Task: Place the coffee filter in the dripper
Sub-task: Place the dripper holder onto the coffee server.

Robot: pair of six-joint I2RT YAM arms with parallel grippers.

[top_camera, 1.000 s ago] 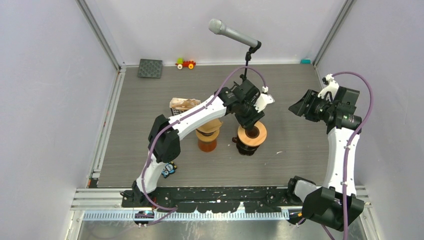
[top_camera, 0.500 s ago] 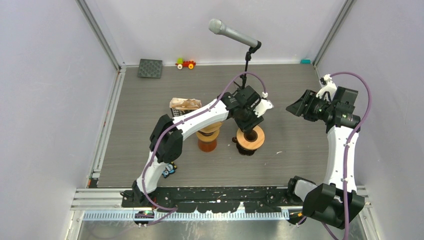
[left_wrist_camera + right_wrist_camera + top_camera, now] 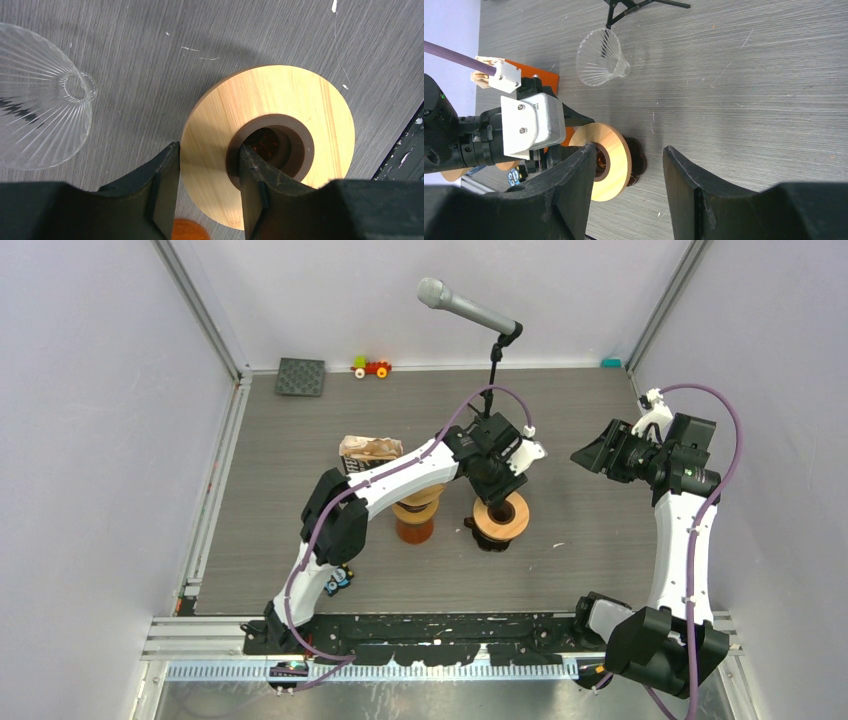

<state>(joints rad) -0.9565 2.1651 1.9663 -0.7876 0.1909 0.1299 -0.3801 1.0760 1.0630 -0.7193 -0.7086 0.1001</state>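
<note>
— Left gripper point(image 3: 209, 150)?
— Jaws closed on the wooden ring point(image 3: 280, 100), mid-frame.
— The dripper point(image 3: 35, 95)?
— Upright on the worktop point(image 3: 150, 40), upper left, clear of the ring. Filter point(image 3: 420, 492) sits beyond the orange jar point(image 3: 414, 530), left of the ring overhead. Right gripper point(image 3: 629, 150): jaws apart, aloft.

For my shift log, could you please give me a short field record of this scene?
left gripper: closed on the band of the wooden ring
right gripper: open, raised, empty
glass dripper: upright on the table, empty
brown filter pack: partly hidden by left arm
task state: no filter in dripper yet
</note>
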